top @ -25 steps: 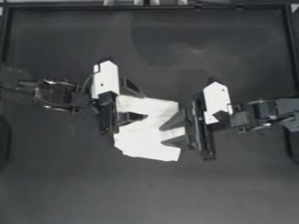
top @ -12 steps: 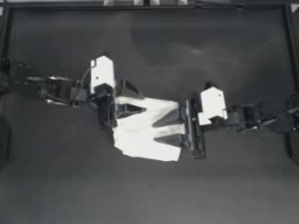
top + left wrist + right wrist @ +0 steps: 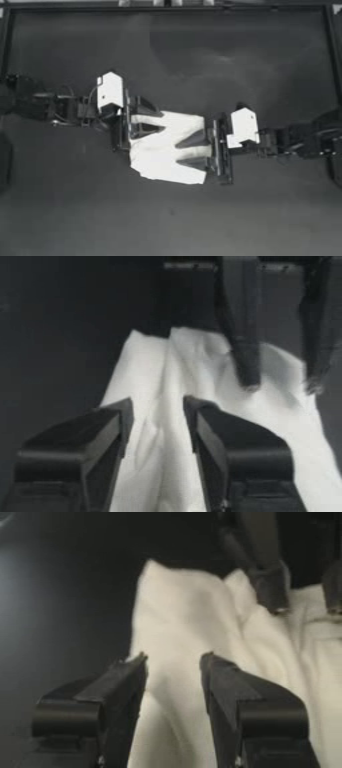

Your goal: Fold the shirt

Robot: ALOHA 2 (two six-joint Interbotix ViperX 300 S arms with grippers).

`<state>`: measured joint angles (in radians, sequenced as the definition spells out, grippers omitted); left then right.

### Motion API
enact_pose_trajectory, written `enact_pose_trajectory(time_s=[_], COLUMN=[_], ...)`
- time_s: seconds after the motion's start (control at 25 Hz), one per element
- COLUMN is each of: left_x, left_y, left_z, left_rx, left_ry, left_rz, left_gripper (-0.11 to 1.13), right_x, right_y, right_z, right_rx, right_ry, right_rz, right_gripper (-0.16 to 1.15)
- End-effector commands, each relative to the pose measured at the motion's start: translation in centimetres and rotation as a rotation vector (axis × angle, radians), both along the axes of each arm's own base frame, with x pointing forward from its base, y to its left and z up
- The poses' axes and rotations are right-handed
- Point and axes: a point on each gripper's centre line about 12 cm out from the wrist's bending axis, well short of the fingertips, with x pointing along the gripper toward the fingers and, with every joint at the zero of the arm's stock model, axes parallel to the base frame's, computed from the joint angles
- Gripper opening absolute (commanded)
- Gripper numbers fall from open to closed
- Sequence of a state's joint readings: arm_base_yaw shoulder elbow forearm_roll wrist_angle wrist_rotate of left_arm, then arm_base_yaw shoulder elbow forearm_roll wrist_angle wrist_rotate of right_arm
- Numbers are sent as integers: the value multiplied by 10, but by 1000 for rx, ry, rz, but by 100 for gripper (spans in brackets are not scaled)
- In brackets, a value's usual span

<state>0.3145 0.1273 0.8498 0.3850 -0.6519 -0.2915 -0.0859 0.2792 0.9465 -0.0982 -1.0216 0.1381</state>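
Jaws spread, the left gripper (image 3: pixel 143 119) and right gripper (image 3: pixel 192 151) rest on opposite sides of the bunched shirt (image 3: pixel 165 147) mid-tabletop (image 3: pixel 80 210).

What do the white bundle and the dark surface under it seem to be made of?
The shirt looks like soft matte white cloth: it creases and drapes in loose folds between the left gripper and the right gripper. The table appears to be a dark, smooth, hard sheet with a faint sheen; its exact material cannot be told.
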Motion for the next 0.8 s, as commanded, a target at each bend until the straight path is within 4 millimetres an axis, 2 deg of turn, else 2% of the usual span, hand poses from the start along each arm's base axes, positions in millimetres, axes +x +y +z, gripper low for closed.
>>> enact_pose_trajectory(time_s=[0.04, 0.52, 0.8], left_x=[1, -1, -4], left_y=[-1, -5, -5], left_z=[0, -43, -57], left_rx=[17, -9, -28], left_ry=[-68, -48, -37], left_rz=[18, 15, 28], left_gripper=[79, 78, 78], right_x=[2, 2, 4], right_y=[-4, -8, -6], right_z=[-1, -35, -43], right_rx=[-2, 15, 24], right_ry=[-75, -43, -30], right_rz=[-34, -67, -64], right_gripper=[76, 76, 76])
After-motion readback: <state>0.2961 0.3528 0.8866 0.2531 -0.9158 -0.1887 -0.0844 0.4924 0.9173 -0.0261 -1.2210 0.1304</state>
